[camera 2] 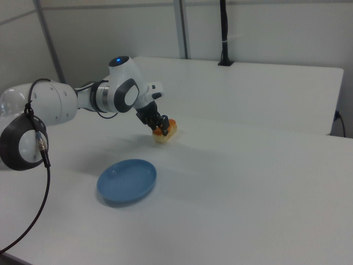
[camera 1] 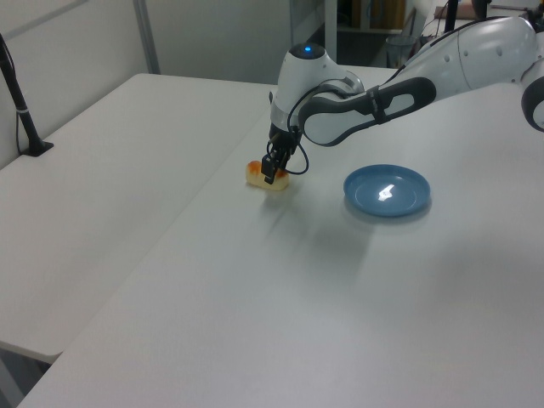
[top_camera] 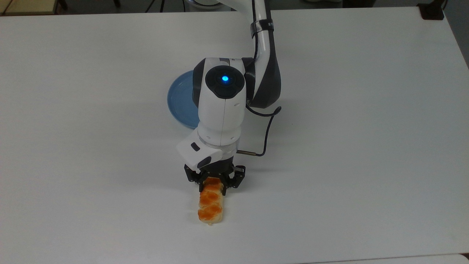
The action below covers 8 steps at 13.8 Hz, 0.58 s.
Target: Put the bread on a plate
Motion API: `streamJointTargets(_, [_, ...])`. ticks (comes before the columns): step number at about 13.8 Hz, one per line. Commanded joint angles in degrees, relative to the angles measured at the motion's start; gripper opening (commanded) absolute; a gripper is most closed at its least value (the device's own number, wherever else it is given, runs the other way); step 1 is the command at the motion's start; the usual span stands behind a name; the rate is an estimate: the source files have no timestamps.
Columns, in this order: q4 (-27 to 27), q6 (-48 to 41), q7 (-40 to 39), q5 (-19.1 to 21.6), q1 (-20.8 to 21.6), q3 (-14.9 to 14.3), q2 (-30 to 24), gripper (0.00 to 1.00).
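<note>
The bread (top_camera: 211, 206), a small braided orange-brown loaf, lies on the white table near the top view's lower middle. My gripper (top_camera: 212, 186) points down over the loaf's end nearest the arm, and its fingers press against both pale sides, shut on the bread. The left view shows the gripper (camera 1: 273, 172) at the bread (camera 1: 254, 174), which rests on the table. In the right view the bread (camera 2: 171, 130) sticks out beyond the gripper (camera 2: 161, 128). The round light-blue plate (top_camera: 178, 99) sits behind the wrist, partly covered by the arm, and stands bare in the side views (camera 1: 387, 190) (camera 2: 127, 179).
A black cable (top_camera: 264, 141) loops off the wrist on the top view's right. A black clamp post (top_camera: 432, 10) stands at the far table corner (camera 2: 223, 33). A table seam (camera 1: 191, 200) runs close to the bread.
</note>
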Motion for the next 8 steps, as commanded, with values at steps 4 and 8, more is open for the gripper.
streamJointTargets(4, [-2.77, -11.48, -5.08, 0.83, 1.04, -0.66, -7.38, 0.55])
streamJointTargets(8, [-11.44, -19.68, -11.15, 1.37, 1.39, 0.22, -19.33, 0.58])
